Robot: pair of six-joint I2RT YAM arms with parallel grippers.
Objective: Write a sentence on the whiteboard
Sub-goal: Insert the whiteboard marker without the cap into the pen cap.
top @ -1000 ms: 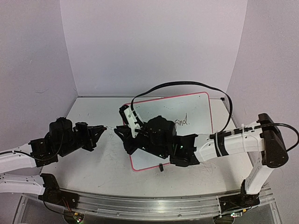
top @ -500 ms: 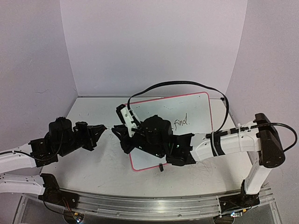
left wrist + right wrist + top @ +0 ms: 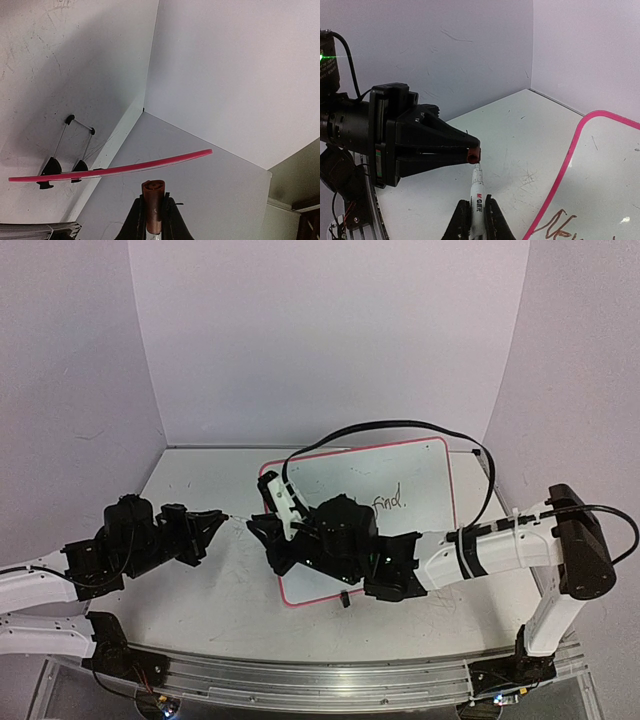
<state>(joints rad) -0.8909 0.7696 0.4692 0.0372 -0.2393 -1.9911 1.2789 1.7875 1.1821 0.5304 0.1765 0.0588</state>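
The whiteboard [image 3: 415, 475] lies flat at the centre right, with a pink rim. Of the sentence, only "find." [image 3: 388, 501] shows from above, since my right arm covers the rest. Its first letters [image 3: 561, 225] show in the right wrist view. My right gripper [image 3: 477, 206] is shut on a white marker [image 3: 478, 189] left of the board's rim [image 3: 565, 170]. The marker's tip meets the mouth of a red-brown cap [image 3: 473, 156]. My left gripper [image 3: 152, 204] is shut on that cap [image 3: 153, 192]. Seen from above, both grippers meet tip to tip, left [image 3: 214, 519] and right [image 3: 256, 525].
A black cable [image 3: 400, 425] loops from the right arm over the board's far side. A small black clip [image 3: 344, 598] sits at the board's near edge. White walls enclose the scuffed table [image 3: 200, 475] at the back and both sides.
The right arm swung slightly left with the marker, then back right. The left arm has hardly moved, and both grippers stay shut.
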